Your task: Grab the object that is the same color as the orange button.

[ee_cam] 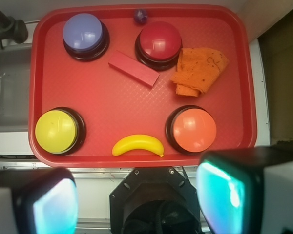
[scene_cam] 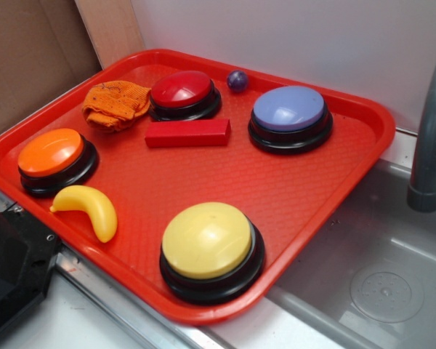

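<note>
The orange knitted cloth [scene_cam: 116, 105] lies crumpled at the tray's far left, beside the red button; in the wrist view the cloth [ee_cam: 200, 71] is at the upper right. The orange button [scene_cam: 52, 154] with its black base sits at the tray's left edge, and shows in the wrist view [ee_cam: 193, 129] at the lower right. My gripper [ee_cam: 136, 200] hangs high above the tray's near edge. Its fingers are wide apart and empty. It does not show in the exterior view, and it is far from the cloth.
On the red tray [scene_cam: 298, 196] stand a red button [scene_cam: 183, 93], a blue button [scene_cam: 289, 116] and a yellow button [scene_cam: 211, 247]. A red block [scene_cam: 187, 133], a yellow banana [scene_cam: 87, 209] and a small purple ball [scene_cam: 237, 81] lie there too. A grey faucet [scene_cam: 430, 138] stands over the sink at the right.
</note>
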Controlling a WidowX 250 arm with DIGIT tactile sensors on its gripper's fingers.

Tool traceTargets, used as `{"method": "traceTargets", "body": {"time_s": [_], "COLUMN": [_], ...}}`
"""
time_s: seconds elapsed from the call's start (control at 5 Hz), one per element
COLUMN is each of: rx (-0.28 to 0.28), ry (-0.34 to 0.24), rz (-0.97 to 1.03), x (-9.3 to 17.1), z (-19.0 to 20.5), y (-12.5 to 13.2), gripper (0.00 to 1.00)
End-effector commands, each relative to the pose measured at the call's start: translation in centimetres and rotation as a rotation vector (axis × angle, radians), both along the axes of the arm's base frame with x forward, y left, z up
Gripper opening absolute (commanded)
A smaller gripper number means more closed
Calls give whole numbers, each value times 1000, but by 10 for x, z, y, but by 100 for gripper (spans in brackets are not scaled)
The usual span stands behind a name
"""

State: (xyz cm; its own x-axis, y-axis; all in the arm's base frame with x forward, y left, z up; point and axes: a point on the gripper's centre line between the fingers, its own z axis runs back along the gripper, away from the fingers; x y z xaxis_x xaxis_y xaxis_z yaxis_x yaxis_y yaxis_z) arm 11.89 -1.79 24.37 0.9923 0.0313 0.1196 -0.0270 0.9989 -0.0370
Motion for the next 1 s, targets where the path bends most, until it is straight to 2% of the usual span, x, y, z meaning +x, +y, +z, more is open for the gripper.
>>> {"method": "traceTargets", "body": {"time_s": [0.0,0.2,0.4,0.6,0.8], "rx": [0,-33,-9,-44,-78], "ry": [0,-33,-119,-86,-126], "rz": [0,118,324,530,738], "x": [0,14,31,54,69], "z": [0,-20,-45,-78,-105], "y": [0,10,23,47,71], "gripper": [100,100,100,100,100]}}
